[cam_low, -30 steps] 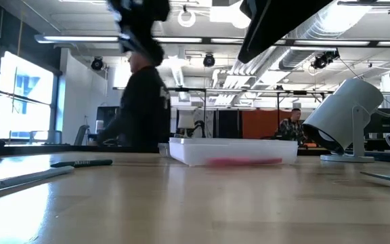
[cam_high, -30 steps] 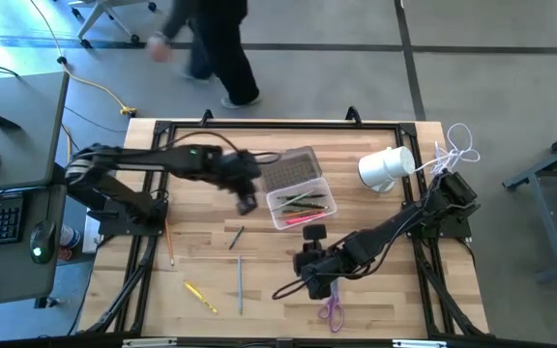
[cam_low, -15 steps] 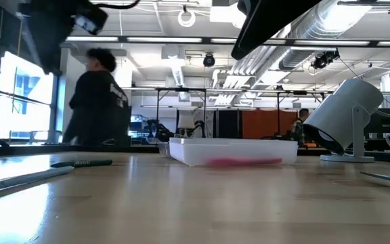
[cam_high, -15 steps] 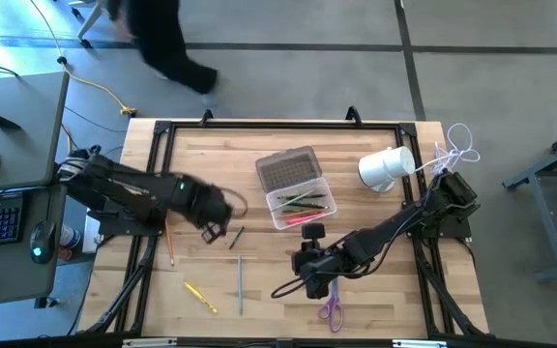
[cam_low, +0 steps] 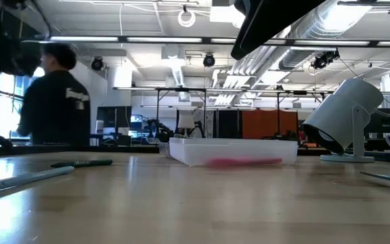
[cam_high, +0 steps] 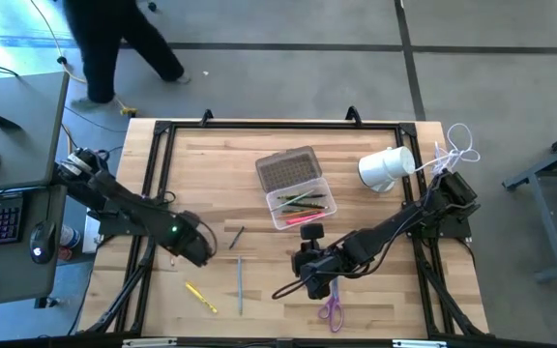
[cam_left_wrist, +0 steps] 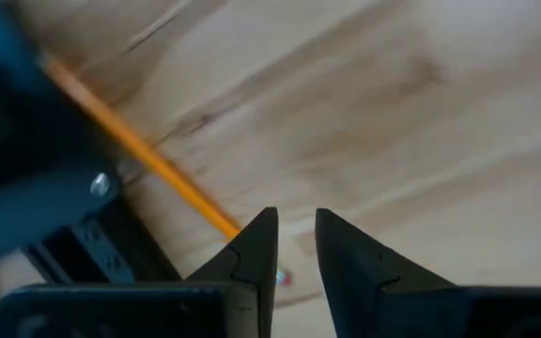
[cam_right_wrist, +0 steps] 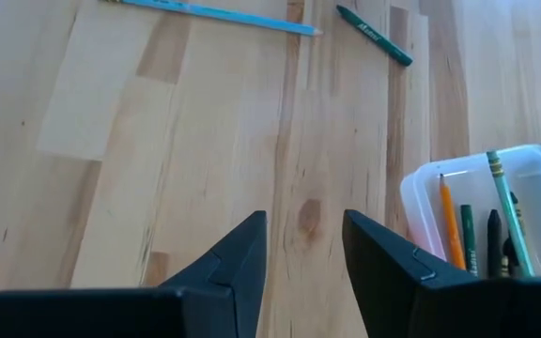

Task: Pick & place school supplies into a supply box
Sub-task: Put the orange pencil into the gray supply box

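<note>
One orange pencil (cam_left_wrist: 139,150) at left table edge, left of frame centre, tip just ahead of left gripper (cam_left_wrist: 294,239); jaws parted, empty. Thin, light, stiff, rolls: pinch mid-shaft. Right gripper (cam_right_wrist: 303,246) lower centre, open, empty. Supply box (cam_high: 303,206) centre, lid back.

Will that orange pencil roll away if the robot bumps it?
Probably a little. The orange pencil is thin and lies flat on smooth wood, so a nudge from the left gripper might roll it. It looks stiff and straight, so it likely won't bend when lifted.

supply box (cam_high: 298,188) mid-table, pencils (cam_high: 304,204) inside, scissors (cam_high: 331,309) near front edge
</note>
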`<state>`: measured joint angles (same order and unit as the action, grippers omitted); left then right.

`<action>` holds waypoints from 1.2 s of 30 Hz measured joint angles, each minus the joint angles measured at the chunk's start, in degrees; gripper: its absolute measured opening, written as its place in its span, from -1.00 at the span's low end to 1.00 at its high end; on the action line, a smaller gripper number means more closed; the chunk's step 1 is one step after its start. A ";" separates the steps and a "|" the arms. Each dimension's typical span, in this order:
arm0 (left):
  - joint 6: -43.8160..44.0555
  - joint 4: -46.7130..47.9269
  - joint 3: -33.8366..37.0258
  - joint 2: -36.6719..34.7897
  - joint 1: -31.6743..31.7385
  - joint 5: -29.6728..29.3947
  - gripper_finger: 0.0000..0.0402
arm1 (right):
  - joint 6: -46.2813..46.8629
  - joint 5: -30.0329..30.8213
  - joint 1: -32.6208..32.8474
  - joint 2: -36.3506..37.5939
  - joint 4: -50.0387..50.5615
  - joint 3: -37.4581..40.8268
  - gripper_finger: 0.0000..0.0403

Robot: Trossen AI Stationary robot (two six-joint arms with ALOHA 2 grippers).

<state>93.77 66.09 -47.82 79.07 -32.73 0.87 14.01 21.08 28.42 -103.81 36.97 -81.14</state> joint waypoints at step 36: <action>17.00 -13.41 14.15 0.02 -3.44 -5.10 -0.59 | -0.56 0.02 -0.42 -0.02 -1.66 0.00 -0.37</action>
<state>110.76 52.68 -33.67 79.08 -36.16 -4.23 13.45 21.11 28.01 -103.83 35.31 -81.14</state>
